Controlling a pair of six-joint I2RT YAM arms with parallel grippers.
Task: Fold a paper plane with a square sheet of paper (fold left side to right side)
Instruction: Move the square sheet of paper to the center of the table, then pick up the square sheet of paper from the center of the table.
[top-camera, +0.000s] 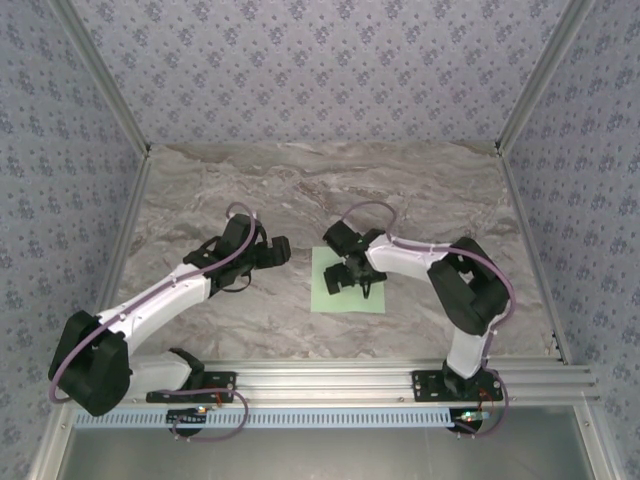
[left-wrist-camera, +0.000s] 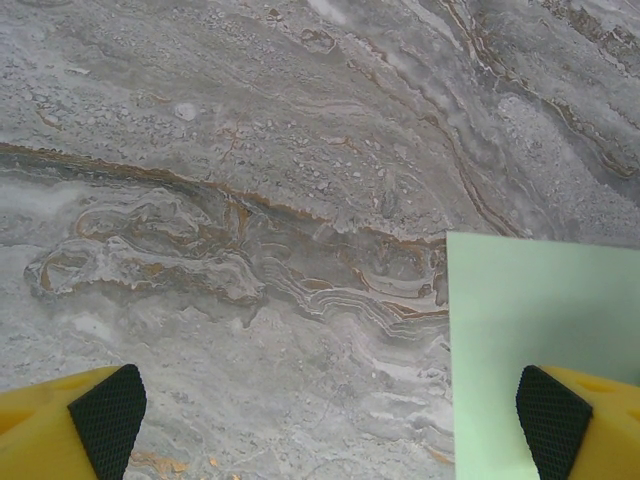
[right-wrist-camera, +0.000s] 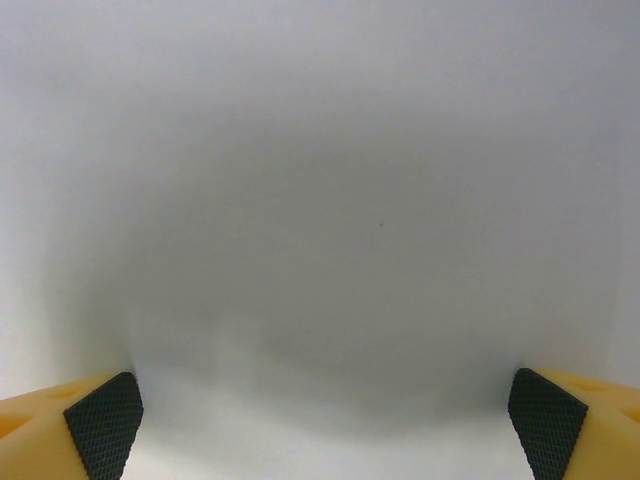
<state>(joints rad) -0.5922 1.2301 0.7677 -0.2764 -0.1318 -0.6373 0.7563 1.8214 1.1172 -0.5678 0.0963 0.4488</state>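
The square sheet of paper (top-camera: 322, 300) is pale mint green and lies flat on the marble table, just right of centre. My right gripper (top-camera: 350, 280) hovers low over the middle of the sheet, pointing down. In the right wrist view this gripper (right-wrist-camera: 325, 430) is open, with plain pale paper (right-wrist-camera: 320, 230) between its black pads (right-wrist-camera: 103, 420). My left gripper (top-camera: 275, 252) sits just left of the sheet. In the left wrist view it (left-wrist-camera: 330, 430) is open over bare marble, its right pad (left-wrist-camera: 553, 420) above the sheet's (left-wrist-camera: 545, 340) left edge.
The marble table (top-camera: 300, 190) runs wide behind and to the left of the sheet. Patterned walls (top-camera: 320, 70) and slanted metal posts (top-camera: 535, 80) close in the back and sides. An aluminium rail (top-camera: 340, 378) carrying both arm bases lines the near edge.
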